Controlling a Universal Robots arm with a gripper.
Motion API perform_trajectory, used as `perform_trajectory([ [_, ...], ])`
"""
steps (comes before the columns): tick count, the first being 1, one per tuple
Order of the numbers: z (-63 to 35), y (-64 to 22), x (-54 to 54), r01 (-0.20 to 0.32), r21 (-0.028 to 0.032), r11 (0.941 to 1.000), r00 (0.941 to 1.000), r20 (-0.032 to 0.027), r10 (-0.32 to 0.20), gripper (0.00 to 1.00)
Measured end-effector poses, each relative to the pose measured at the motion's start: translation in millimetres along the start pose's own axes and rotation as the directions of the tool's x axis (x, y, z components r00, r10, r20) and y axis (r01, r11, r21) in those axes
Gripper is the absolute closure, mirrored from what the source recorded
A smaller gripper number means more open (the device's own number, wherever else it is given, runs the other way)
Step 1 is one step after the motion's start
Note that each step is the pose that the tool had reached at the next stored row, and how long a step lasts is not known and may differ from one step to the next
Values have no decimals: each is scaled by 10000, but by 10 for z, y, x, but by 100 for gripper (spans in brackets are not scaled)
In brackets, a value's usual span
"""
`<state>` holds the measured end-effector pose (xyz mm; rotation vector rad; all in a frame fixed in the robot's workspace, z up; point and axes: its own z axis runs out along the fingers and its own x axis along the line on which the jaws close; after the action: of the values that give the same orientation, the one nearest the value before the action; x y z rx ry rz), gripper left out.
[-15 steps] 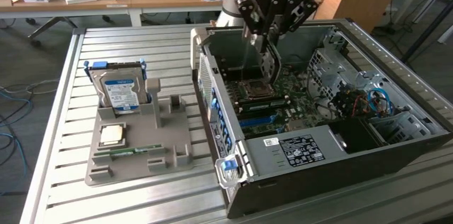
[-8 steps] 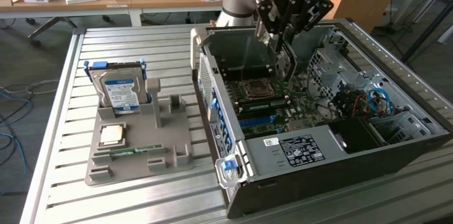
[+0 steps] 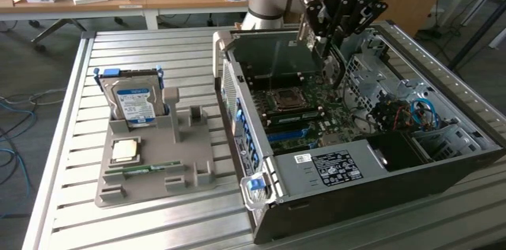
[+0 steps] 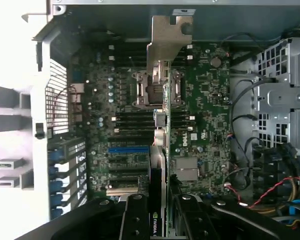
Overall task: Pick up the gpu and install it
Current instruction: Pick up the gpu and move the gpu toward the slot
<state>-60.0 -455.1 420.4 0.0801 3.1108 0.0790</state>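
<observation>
One arm only, so no choosing between hands. Holding the gpu in the gripper, drawn in narrow on both flat faces at the end that carries the maker's label. No gap to be seen between pads and card.

Carried edge-on, with the long axis running straight out from the gripper to the metal bracket at the far end. Seen from the exterior view as a thin dark strip hanging roughly upright below the gripper, inside the open computer case and toward the exterior view's right of the processor socket.

Not seated in anything. Poised over the motherboard and apparently clear of it, though hard to judge how far, looking down along the card as the wrist view does.

As for the relation that matters: the blue slot just beside the card's edge line, not beneath it, and lying crosswise to that line rather than along it. Same for the black slots next to the blue one. So, by the look of it, not yet lined up with any slot, either in place or in heading.

Well apart from all this, toward the exterior view's left on the worktop, a grey holder with a hard drive standing in it.
</observation>
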Motion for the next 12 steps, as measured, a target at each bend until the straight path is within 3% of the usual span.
perform_trajectory([
  [7, 7, 12, -242, 6, 0, 10000, 10000, -1, -6, 74],
  [12, 8, 14, -272, 9, 0, 10000, 10000, -1, -9, 74],
])
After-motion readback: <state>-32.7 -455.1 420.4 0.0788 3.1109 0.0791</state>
